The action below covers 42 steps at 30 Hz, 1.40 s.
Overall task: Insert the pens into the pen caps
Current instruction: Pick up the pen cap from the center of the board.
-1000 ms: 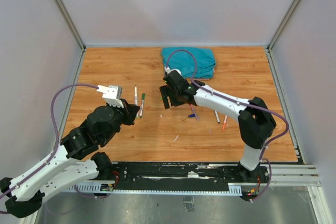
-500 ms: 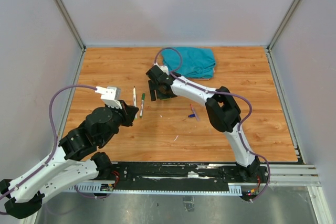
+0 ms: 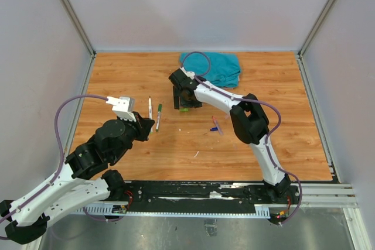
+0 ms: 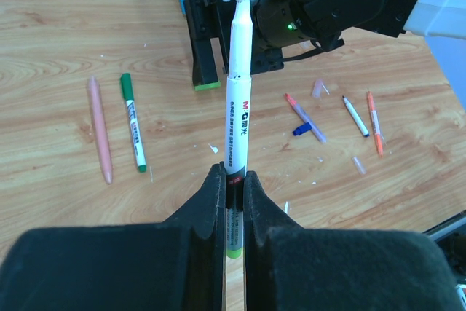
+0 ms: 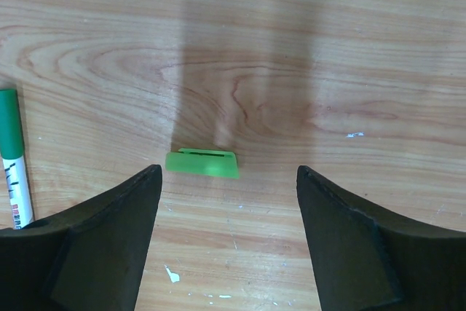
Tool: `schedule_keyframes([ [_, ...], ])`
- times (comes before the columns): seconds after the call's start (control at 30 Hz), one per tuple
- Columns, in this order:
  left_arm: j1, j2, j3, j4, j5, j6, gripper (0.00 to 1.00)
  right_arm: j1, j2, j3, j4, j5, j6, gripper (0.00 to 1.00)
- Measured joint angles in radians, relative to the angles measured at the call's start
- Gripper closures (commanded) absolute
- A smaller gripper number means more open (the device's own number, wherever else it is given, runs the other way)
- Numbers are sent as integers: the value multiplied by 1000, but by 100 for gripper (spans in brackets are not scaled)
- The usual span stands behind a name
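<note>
My left gripper is shut on a white pen with a light green end. The pen's dark tip points away from the wrist camera. In the top view this gripper is at the left middle of the table. My right gripper is open and empty, its fingers on either side of a light green cap that lies flat on the wood just beyond them. The top view shows the right gripper over that cap. The cap also shows in the left wrist view.
A pink pen and a green-capped pen lie left of the held pen. A red-tipped pale pen, a blue cap, a white pen and an orange pen lie to the right. A teal cloth is at the back.
My right arm has come down close to the table at the light green cap and is still moving slowly, still open. My left arm has held still with the pen.
</note>
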Motion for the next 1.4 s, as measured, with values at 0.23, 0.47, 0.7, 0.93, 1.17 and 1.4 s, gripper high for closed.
schedule_keyframes([
  [0.23,0,2,0,1,1,0,99,-8,21,22,-8,-19,8,27],
  [0.47,0,2,0,1,3,0,100,-8,64,65,-29,-40,8,29],
  [0.7,0,-9,0,0,4,1,99,-8,75,92,-56,-42,12,39],
  [0.93,0,-33,0,0,-1,1,100,-8,115,156,-107,-40,12,39],
  [1.17,0,-48,-4,0,-2,1,100,-8,117,161,-132,-37,8,44],
  [1.4,0,-63,-6,0,-4,1,100,-8,117,161,-135,-40,6,60],
])
